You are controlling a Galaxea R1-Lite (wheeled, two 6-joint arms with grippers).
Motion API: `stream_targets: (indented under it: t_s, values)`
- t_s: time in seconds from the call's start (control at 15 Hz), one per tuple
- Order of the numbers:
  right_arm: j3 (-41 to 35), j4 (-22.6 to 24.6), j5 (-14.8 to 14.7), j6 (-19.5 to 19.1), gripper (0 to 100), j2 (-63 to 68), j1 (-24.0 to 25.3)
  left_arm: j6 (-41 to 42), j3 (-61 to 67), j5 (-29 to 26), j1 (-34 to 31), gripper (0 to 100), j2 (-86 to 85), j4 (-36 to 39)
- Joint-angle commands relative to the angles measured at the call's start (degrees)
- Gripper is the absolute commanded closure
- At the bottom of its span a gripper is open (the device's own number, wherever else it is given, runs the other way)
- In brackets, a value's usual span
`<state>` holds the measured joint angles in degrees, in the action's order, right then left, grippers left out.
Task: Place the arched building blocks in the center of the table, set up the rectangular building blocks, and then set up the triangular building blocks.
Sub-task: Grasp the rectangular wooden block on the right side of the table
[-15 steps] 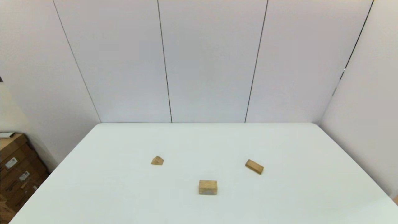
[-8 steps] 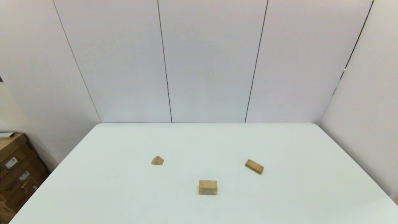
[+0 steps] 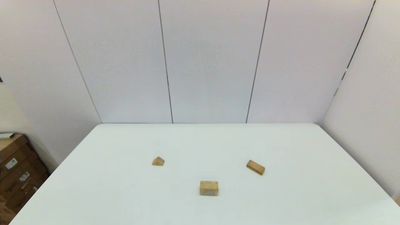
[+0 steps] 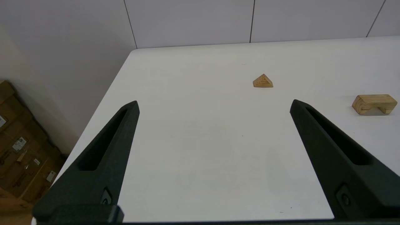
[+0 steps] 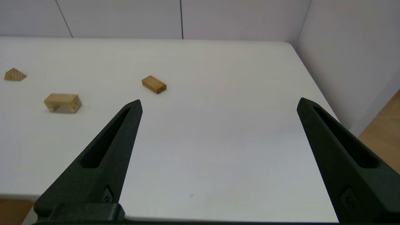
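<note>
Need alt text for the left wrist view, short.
The left tool, fingers wide open and holding nothing, sits above the near edge of a white table. Farther off lie a small triangular wooden block and, toward the table's middle, an arched block with its hollow facing down. Cardboard boxes stand on the floor beside the table.

Neither arm shows in the head view, and beyond the left gripper [image 4: 214, 106] the cardboard boxes [image 4: 18, 150] are cut off.

triangular block [image 3: 158, 161] left, arched block [image 3: 208, 188] front-centre, rectangular block [image 3: 255, 167] right
</note>
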<state>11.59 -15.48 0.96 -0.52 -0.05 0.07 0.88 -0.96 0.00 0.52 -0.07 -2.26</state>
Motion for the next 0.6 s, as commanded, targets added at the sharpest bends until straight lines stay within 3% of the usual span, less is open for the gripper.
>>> stream_targets:
  t_s: [0.07,0.27,0.6]
  values:
    - [9.3,-11.7,2.9,0.0,0,3.4,0.0,0.0,0.0,0.0,0.0,0,0.1,0.0]
    - [14.7,-16.7,2.9,0.0,0,10.9,0.5,0.0,0.0,0.0,0.0,0,0.1,0.0]
    - [21.0,-16.2,4.0,-0.1,0,31.2,0.7,0.0,0.0,0.0,0.0,0,0.1,0.0]
